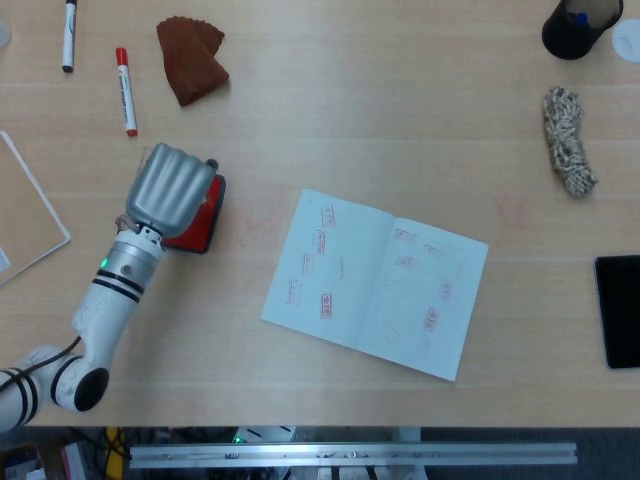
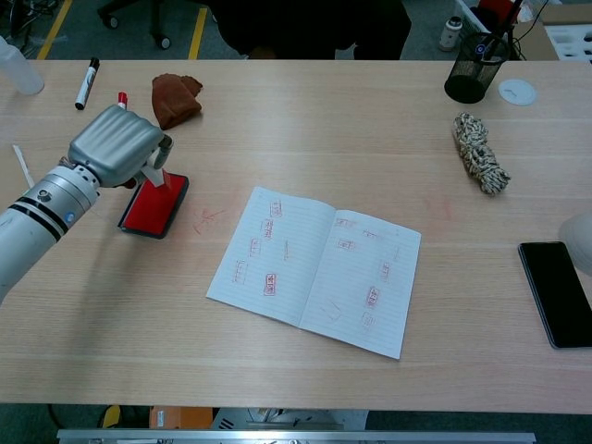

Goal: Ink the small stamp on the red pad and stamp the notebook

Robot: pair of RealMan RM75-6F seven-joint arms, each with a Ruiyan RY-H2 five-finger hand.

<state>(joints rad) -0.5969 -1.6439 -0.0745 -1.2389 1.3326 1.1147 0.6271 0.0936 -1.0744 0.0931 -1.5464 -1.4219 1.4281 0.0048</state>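
My left hand (image 2: 116,148) is curled around the small white stamp (image 2: 154,174), whose lower end pokes out beneath the fingers just above the red ink pad (image 2: 153,203). In the head view the left hand (image 1: 172,190) covers most of the red pad (image 1: 207,215), and the stamp is hidden. The open notebook (image 1: 375,283) lies mid-table to the right of the pad, with several red stamp marks on both pages (image 2: 314,270). A pale rounded shape at the right edge of the chest view appears to be my right hand (image 2: 580,242); its fingers are out of frame.
A black phone (image 2: 555,293) lies at the right edge. A rope bundle (image 1: 568,140) and black pen cup (image 1: 578,25) sit far right. A brown cloth (image 1: 190,60), red marker (image 1: 125,90) and black marker (image 1: 68,35) lie far left. A clear sheet (image 1: 25,215) sits at the left edge.
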